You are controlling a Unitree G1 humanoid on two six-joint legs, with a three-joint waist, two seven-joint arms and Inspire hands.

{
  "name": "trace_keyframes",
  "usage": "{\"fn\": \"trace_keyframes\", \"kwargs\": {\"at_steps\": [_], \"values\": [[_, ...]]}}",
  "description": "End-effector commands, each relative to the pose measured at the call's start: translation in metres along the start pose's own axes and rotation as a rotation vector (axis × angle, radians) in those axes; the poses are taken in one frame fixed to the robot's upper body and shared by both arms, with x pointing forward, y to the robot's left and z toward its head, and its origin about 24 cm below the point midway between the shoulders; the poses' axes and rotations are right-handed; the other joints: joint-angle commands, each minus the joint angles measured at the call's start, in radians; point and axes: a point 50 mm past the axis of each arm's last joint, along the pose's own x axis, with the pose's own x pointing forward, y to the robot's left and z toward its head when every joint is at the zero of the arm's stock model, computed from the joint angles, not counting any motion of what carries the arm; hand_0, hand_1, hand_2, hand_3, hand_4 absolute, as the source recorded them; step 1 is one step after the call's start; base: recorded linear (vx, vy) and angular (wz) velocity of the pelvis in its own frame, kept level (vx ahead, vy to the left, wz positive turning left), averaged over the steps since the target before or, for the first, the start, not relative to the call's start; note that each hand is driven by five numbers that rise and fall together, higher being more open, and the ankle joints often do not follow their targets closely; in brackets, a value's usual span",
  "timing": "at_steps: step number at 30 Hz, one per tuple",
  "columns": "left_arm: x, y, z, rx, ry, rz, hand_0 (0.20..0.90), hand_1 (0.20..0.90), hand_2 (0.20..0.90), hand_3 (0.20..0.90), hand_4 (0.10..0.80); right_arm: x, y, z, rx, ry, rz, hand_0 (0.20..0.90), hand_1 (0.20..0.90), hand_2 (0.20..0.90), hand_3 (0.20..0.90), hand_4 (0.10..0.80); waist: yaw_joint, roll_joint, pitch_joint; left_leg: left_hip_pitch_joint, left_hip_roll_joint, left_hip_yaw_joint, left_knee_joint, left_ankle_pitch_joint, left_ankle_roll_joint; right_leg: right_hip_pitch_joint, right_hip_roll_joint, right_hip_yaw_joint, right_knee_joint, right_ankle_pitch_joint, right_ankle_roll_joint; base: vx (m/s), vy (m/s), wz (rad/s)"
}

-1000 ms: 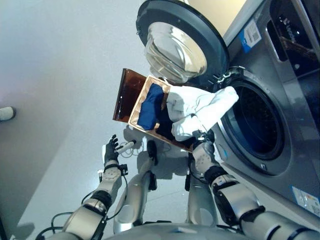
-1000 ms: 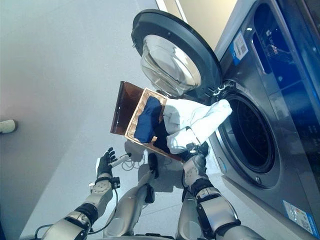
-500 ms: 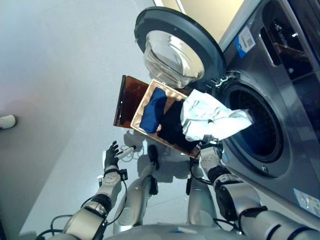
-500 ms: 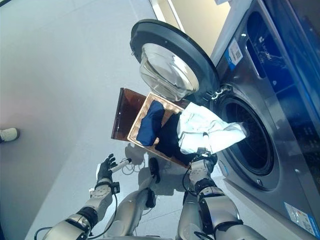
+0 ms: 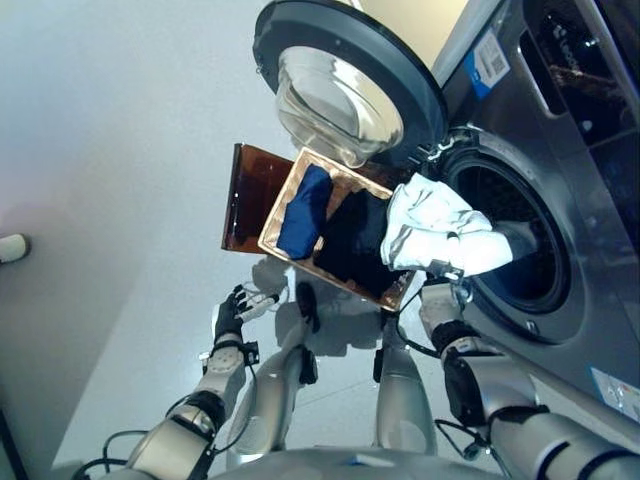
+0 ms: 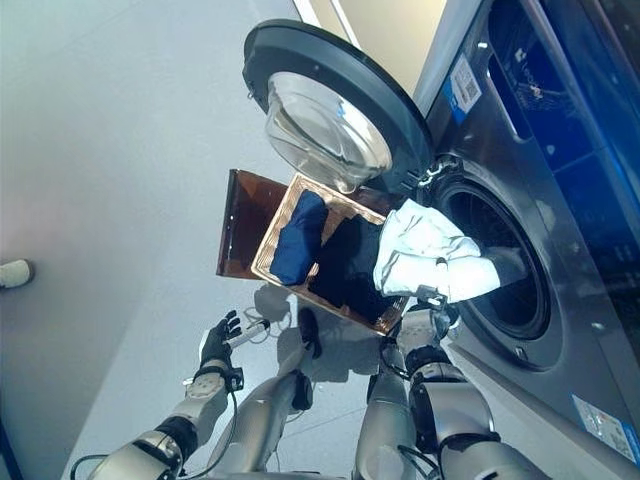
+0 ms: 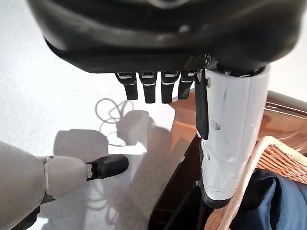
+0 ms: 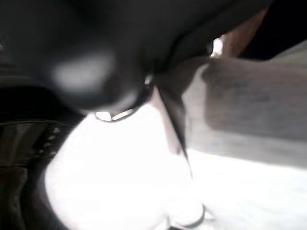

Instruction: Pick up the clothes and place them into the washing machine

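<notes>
A white garment (image 5: 435, 235) hangs bunched from my right hand (image 5: 440, 298), which is shut on its lower edge. One end of the cloth reaches into the washing machine's round drum opening (image 5: 525, 245). In the right wrist view white cloth (image 8: 120, 182) fills the right part of the picture. A wicker basket (image 5: 278, 205) stands on a brown translucent table below the open door (image 5: 345, 90); a blue garment (image 5: 303, 212) and a dark garment (image 5: 352, 240) lie in it. My left hand (image 5: 232, 318) hovers open over the floor beside the basket, fingers (image 7: 151, 88) straight.
A brown translucent tabletop sticks out from under the basket's left side. The washer's grey front (image 5: 590, 300) runs along the right. A person's shoe (image 5: 12, 247) shows at the left edge on the pale floor.
My right hand has carried the white garment to the right, from over the basket to the drum's mouth. The dark garment in the basket now shows. The left hand has barely moved.
</notes>
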Motion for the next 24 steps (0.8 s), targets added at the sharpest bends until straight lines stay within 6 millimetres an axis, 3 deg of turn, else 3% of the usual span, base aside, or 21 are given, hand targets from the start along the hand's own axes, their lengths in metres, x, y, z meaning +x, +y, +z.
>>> {"fn": "trace_keyframes", "kwargs": {"at_steps": [1,4,5,8,10,16,24], "values": [[0.001,0.003,0.000,-0.045,-0.004,0.038,0.900,0.900,0.900,0.900,0.800,0.008,0.027,0.095,0.128,-0.296,0.023,0.200,0.200,0.200,0.200,0.300,-0.017,0.039,0.020,-0.043,0.016,-0.050,0.171,-0.149,-0.122,0.018,-0.061,0.005,0.059,-0.012,0.018,-0.018,-0.001,-0.06],[-0.001,0.003,-0.002,-0.048,-0.001,0.026,0.900,0.900,0.900,0.900,0.800,0.008,0.032,0.126,0.133,-0.366,0.017,0.200,0.200,0.200,0.200,0.300,-0.014,0.051,0.017,-0.052,0.014,-0.050,0.168,-0.147,-0.124,0.000,-0.062,0.009,0.064,-0.014,0.018,-0.013,-0.003,-0.04],[-0.002,0.001,-0.003,-0.044,-0.005,0.013,0.900,0.900,0.900,0.900,0.800,0.006,0.035,0.148,0.154,-0.414,0.014,0.200,0.200,0.200,0.200,0.300,-0.012,0.059,0.016,-0.056,0.014,-0.050,0.166,-0.151,-0.126,-0.005,-0.062,0.011,0.067,-0.019,0.018,-0.022,-0.011,-0.03],[-0.002,0.001,-0.004,-0.041,-0.005,0.005,0.900,0.900,0.900,0.900,0.800,0.005,0.036,0.164,0.177,-0.442,0.004,0.200,0.200,0.200,0.200,0.300,-0.010,0.068,0.016,-0.063,0.013,-0.049,0.165,-0.149,-0.128,-0.014,-0.062,0.013,0.069,-0.020,0.018,-0.010,-0.001,-0.07],[-0.003,0.000,-0.006,-0.036,0.001,-0.006,0.900,0.900,0.900,0.900,0.800,0.001,0.039,0.188,0.210,-0.487,-0.002,0.200,0.200,0.200,0.200,0.300,-0.007,0.077,0.009,-0.071,0.011,-0.048,0.165,-0.147,-0.130,-0.024,-0.062,0.016,0.072,-0.021,0.018,-0.017,-0.008,-0.03],[-0.004,0.001,-0.009,-0.040,0.011,-0.009,0.900,0.900,0.900,0.900,0.800,-0.007,0.043,0.217,0.273,-0.544,-0.005,0.200,0.200,0.200,0.200,0.300,-0.006,0.088,-0.006,-0.088,0.011,-0.043,0.167,-0.143,-0.132,-0.044,-0.064,0.022,0.076,-0.017,0.016,-0.005,-0.002,-0.01],[-0.006,0.005,-0.017,-0.036,0.046,0.008,0.900,0.900,0.900,0.900,0.800,-0.014,0.033,0.249,0.397,-0.595,-0.055,0.200,0.200,0.200,0.200,0.300,-0.018,0.095,-0.022,-0.099,0.008,-0.040,0.173,-0.153,-0.134,-0.056,-0.063,0.028,0.080,-0.022,0.018,-0.001,0.000,0.00]]}}
